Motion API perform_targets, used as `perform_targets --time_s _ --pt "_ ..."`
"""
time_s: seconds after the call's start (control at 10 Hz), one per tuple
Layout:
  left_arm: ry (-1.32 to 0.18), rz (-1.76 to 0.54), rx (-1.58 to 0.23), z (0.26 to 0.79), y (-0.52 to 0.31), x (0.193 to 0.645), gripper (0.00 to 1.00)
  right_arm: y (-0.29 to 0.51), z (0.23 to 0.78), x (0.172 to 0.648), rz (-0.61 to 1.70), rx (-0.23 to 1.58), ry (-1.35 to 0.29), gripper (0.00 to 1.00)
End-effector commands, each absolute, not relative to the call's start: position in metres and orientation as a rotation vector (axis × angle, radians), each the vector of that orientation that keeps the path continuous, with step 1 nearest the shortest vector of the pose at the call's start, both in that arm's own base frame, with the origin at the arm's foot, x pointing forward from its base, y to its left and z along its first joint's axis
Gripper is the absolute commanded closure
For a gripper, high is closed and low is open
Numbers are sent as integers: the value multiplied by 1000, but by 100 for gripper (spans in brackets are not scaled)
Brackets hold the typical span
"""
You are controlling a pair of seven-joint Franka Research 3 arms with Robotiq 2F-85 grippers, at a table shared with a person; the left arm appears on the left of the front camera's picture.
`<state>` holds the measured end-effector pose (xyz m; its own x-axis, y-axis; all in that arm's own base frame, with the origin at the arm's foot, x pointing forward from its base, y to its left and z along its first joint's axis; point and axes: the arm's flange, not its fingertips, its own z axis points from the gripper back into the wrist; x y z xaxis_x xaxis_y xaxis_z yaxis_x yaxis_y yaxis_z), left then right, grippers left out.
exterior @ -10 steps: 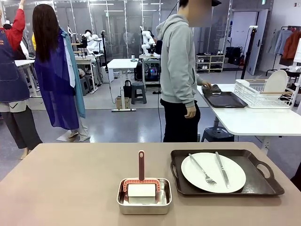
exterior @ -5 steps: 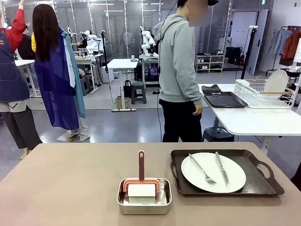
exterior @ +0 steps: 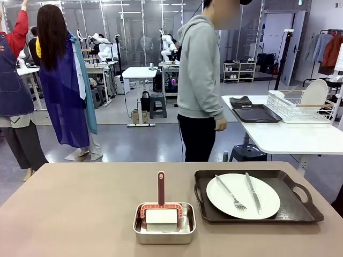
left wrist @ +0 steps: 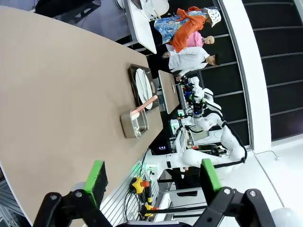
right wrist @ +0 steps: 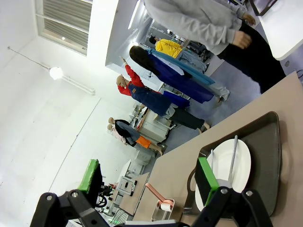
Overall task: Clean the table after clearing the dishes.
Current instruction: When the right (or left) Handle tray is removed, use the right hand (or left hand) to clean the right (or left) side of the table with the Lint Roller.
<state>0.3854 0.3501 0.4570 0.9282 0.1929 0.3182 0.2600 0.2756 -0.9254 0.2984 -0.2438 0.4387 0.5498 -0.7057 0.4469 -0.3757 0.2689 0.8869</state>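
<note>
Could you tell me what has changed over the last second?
The person's hand left the dark tray on the white side table and now hangs at the person's side. The plate, its serving tray and the roller pan stayed put.

The taupe-brown worktop (exterior: 75,209) carries two things: a small steel pan (exterior: 163,237) holding what looks like a red-handled roller (exterior: 161,216), and, just right of it, a dark handled tray (exterior: 292,208).
</note>
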Motion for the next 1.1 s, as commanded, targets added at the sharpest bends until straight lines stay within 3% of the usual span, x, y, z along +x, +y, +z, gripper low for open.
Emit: perform_targets --time_s 0.0,1.0 --pt "-410 -48 -1318 458 350 380 0 -242 441 297 -284 1343 -1046 0" --pt "-410 -48 -1318 458 350 380 0 -242 441 297 -284 1343 -1046 0"
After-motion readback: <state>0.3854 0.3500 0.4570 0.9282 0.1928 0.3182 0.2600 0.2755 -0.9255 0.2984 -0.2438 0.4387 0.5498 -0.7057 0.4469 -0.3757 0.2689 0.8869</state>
